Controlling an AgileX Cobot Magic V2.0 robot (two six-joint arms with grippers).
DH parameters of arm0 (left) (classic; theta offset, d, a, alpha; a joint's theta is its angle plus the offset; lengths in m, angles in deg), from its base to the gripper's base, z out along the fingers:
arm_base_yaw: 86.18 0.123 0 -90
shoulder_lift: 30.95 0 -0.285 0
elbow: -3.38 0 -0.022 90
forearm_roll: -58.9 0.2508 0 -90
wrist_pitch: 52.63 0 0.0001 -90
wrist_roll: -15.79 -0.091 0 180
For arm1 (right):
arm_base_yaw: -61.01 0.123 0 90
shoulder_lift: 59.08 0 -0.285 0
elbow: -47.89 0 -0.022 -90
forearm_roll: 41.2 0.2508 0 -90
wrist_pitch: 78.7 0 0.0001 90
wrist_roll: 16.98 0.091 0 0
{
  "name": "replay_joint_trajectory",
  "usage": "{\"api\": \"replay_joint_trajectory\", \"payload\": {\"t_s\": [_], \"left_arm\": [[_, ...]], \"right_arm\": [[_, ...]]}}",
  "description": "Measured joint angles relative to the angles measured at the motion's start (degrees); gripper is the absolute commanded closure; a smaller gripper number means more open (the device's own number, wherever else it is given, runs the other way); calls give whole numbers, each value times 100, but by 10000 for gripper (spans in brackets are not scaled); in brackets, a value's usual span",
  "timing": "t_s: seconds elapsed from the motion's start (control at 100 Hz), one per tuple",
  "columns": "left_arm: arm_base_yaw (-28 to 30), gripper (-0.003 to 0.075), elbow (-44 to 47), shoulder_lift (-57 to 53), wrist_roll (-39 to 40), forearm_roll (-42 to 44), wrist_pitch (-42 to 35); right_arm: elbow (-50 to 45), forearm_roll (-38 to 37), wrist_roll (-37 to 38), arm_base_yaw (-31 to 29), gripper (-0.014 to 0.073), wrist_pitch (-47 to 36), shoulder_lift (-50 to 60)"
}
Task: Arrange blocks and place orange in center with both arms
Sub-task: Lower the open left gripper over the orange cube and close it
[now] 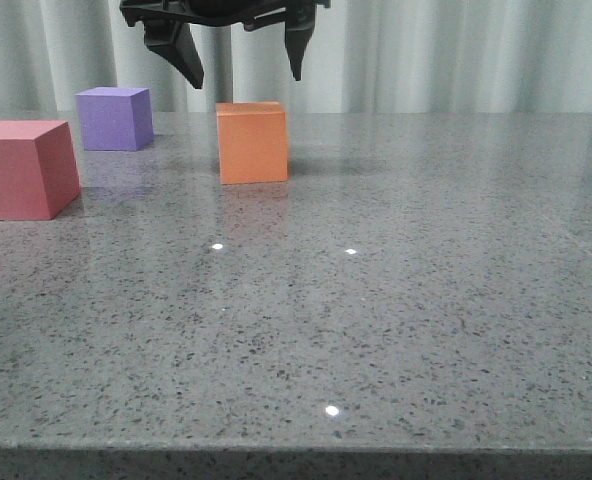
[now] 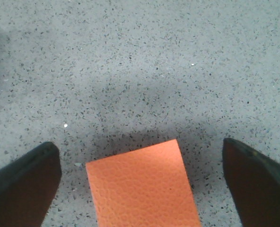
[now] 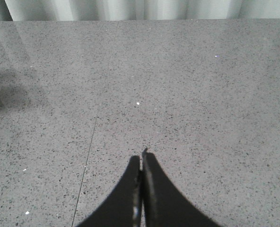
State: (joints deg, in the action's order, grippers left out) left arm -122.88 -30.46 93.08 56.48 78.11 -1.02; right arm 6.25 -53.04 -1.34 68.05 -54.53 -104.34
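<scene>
The near part of the grey speckled stone table (image 1: pixel 396 340) is bare except for three small bright spots of reflected light. Further back, at the left edge of the front view, stands the red-pink cube (image 1: pixel 21 168), the nearest of the three blocks. Beyond it and towards the middle stands the orange cube (image 1: pixel 252 142), flat on the table, well apart from the red-pink one and touching nothing. Behind and between those two, further left than the orange, sits the purple cube (image 1: pixel 114 118), the farthest block, also standing alone. Directly above the orange cube hangs the left gripper (image 1: pixel 244 62), its two dark pointed fingers spread wide, with clear air between their tips and the cube's top face; it holds nothing. The left wrist view confirms this: the orange cube's top face (image 2: pixel 142 187) lies between the two fingers of the left gripper (image 2: pixel 144 179), one finger on each side with a band of table showing between each finger and the cube. The right gripper (image 3: pixel 141 163) appears only in its own wrist view, where its two black fingers are pressed together at the tips with nothing between them, over an open stretch of table. At the far edge of the table hangs a pale pleated curtain (image 1: pixel 456 50).
</scene>
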Motion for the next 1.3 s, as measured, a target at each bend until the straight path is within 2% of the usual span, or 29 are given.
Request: {"api": "replay_joint_trajectory", "payload": {"t_s": [0.96,1.01,1.08,1.2,1.3], "left_arm": [[0,87,619,115,129,-144,-329],[0,109,630,160,129,-162,-329],[-26,181,632,212,129,-176,-329],[-107,382,632,244,129,-78,-329],[-204,488,632,244,129,58,-329]], "right_arm": [[0,0,0,0,663,0,0],[0,0,0,0,663,0,0],[0,0,0,0,663,0,0],[0,0,0,0,663,0,0],[0,0,0,0,663,0,0]]}}
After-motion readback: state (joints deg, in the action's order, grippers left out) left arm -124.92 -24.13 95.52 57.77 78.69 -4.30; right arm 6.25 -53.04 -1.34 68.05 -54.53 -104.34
